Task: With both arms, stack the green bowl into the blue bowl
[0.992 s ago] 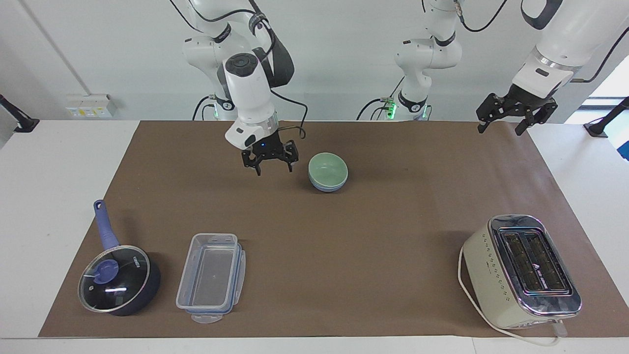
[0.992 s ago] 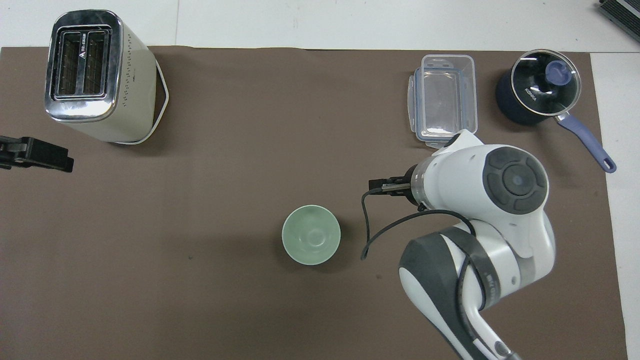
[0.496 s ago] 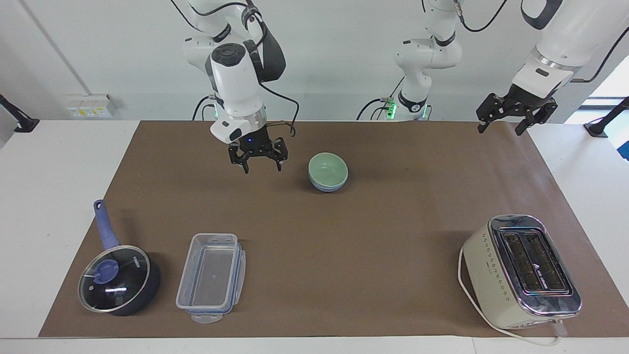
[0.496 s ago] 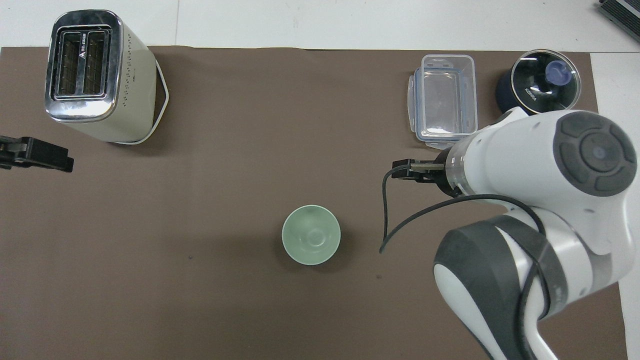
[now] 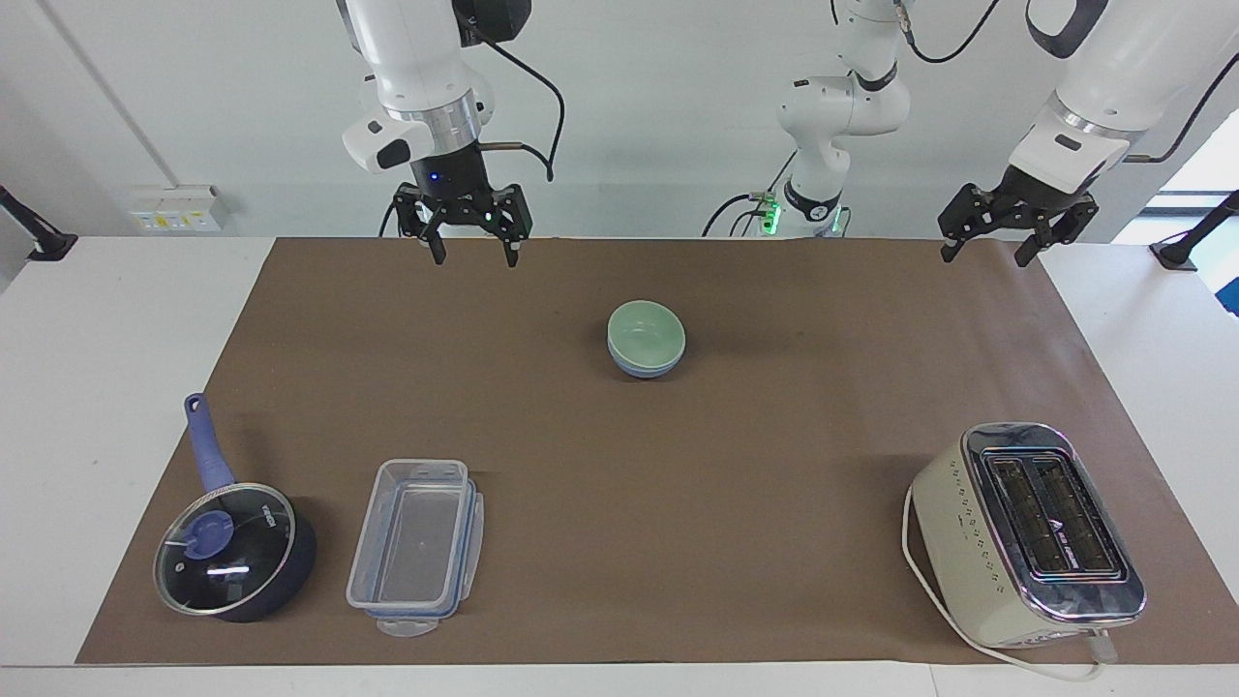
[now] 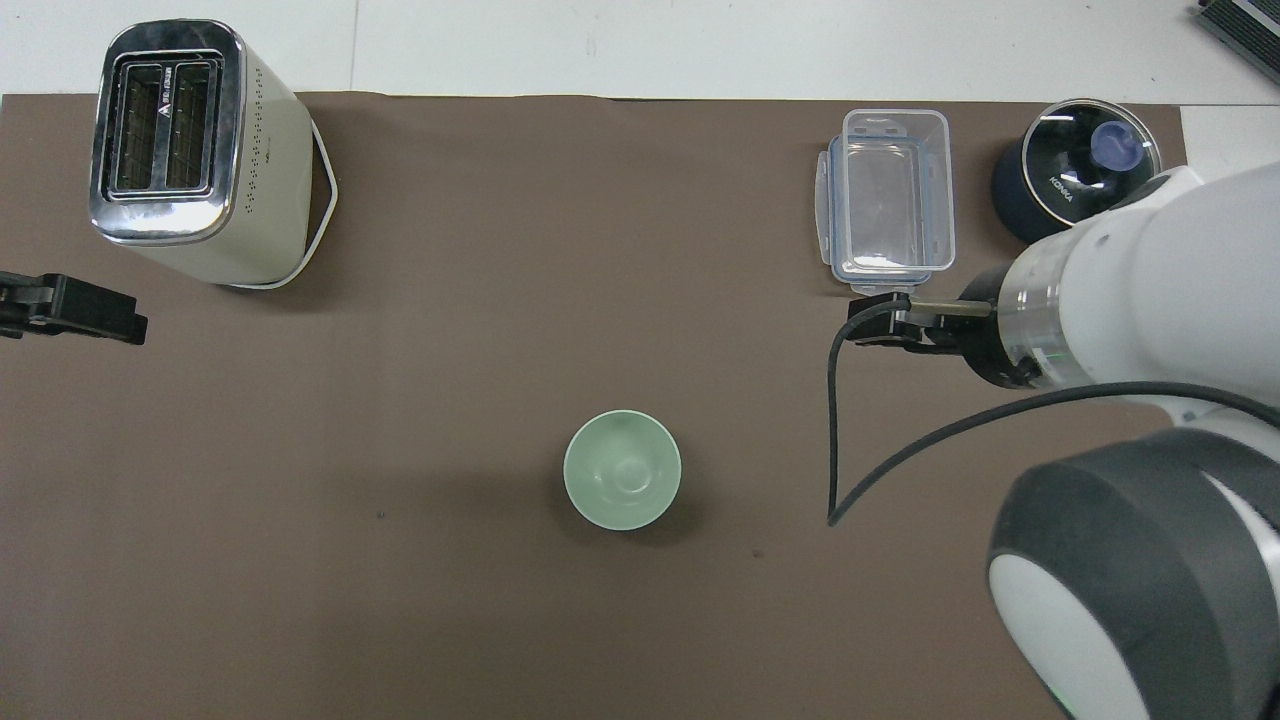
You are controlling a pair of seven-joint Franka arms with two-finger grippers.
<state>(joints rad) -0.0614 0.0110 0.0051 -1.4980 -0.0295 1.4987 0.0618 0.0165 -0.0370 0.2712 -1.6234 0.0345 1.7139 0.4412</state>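
The green bowl [image 5: 647,331] sits nested in the blue bowl [image 5: 640,369] on the brown mat, mid-table and toward the robots' side. From overhead only the green bowl [image 6: 622,470] shows; the blue bowl is hidden under it. My right gripper [image 5: 474,258] is open and empty, raised over the mat toward the right arm's end, well apart from the bowls. In the overhead view it shows beside the right arm's wrist. My left gripper [image 5: 983,257] is open and empty, and waits over the mat at the left arm's end; it also shows in the overhead view [image 6: 70,310].
A cream toaster [image 5: 1031,532] [image 6: 185,150] stands farther from the robots at the left arm's end. A clear plastic container [image 5: 416,547] [image 6: 885,200] and a dark blue lidded saucepan [image 5: 232,547] [image 6: 1085,180] stand at the right arm's end.
My right gripper has risen and drawn away from beside the bowls toward the right arm's end of the mat. The bowls and the left arm have not moved.
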